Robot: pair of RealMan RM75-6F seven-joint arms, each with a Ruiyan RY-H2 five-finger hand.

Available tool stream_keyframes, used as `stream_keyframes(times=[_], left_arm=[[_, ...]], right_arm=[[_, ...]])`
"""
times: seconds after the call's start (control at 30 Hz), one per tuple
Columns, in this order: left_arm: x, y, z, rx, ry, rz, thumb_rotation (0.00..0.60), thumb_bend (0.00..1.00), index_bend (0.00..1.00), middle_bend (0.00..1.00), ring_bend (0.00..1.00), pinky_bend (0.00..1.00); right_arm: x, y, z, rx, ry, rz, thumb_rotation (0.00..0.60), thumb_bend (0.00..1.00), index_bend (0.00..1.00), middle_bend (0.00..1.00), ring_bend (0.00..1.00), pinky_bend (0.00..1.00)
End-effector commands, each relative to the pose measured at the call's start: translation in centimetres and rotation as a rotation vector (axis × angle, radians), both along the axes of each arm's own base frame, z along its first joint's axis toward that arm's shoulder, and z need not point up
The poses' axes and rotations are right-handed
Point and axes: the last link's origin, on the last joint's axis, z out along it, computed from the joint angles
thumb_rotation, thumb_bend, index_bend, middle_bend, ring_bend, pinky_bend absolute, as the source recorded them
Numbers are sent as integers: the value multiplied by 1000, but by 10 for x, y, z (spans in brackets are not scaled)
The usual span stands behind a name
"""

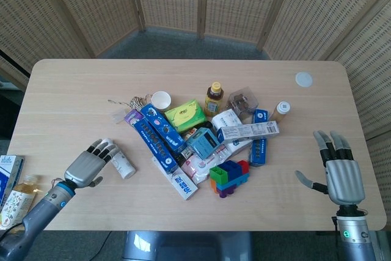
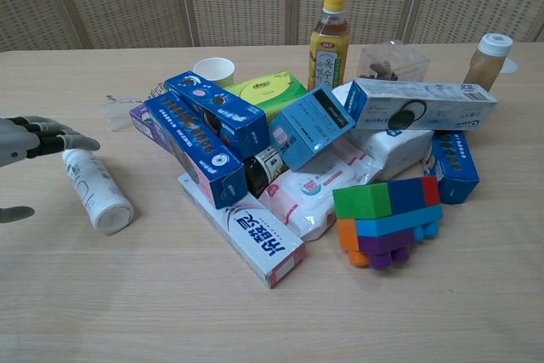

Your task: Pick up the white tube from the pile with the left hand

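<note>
Large Chinese characters run along the long white box (image 2: 255, 236); other labels are too small to read.

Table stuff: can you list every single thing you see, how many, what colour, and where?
white plastic tube: 1, white, lying on the table left of the pile, at the left hand's fingertips
long blue cookie boxes: 2, blue, left side of pile
long white box: 1, white and blue, front of pile
green tissue pack: 1, green, back of pile
paper cup: 1, white, behind the pile
yellow-capped tea bottle: 1, amber, back
small blue box: 1, blue, middle
stacked toy blocks: 1 stack, green, blue, orange, purple, front right
wooden table: 1, light wood
left hand: 1, grey, beside the tube
right hand: 1, grey, far right, holds nothing
</note>
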Motion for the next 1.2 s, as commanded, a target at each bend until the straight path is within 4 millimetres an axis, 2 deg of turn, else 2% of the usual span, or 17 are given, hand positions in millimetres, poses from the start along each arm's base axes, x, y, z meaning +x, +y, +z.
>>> stream_keyframes(times=[0.03,0.27,0.33,0.37,0.4,0.43,0.53,0.63,0.73,0.93,1.03,1.2], left_arm=[[1,8,-17,-22,32,-18,600,375,0,0,0,0],[4,19,-44,-45,71,-21,600,375,2,0,0,0],[6,20,-49,-36,58,-21,600,376,78,50,27,0],[8,21,-51,-21,45,-31,600,375,151,115,88,7],[9,21,-53,-9,37,-43,600,374,288,251,221,70],[10,21,-53,2,32,-55,600,374,367,335,314,133],[10,21,-54,36,20,-91,600,375,645,675,656,487],[7,21,-53,54,5,-100,600,375,782,840,816,665],[4,21,-51,79,-2,-116,600,376,855,906,877,735],[0,22,-41,120,-33,-100,600,358,911,951,926,788],[3,23,-28,153,-81,-85,600,355,911,951,928,791],[22,26,9,223,-191,-81,600,350,912,961,934,797]], right_arm=[[-1,4,6,-16,-3,-7,0,196,0,124,0,0],[-5,15,22,-52,0,-29,0,196,0,124,0,0],[-6,17,23,-54,-1,-33,0,196,0,124,0,0],[-6,18,24,-55,-1,-35,0,195,0,124,0,0],[-6,19,24,-55,-2,-35,0,194,0,125,0,0],[-6,19,24,-55,-3,-35,0,194,0,125,0,0],[-6,20,25,-59,-6,-32,0,195,0,125,0,0],[-5,19,25,-61,-17,-28,0,196,0,125,0,0],[-4,17,24,-57,-18,-25,0,194,0,125,0,0],[-5,14,19,-47,-22,-25,0,194,0,124,0,0],[-6,13,17,-41,-25,-26,0,195,0,124,0,0],[-8,11,13,-30,-33,-28,0,194,0,125,0,0]])
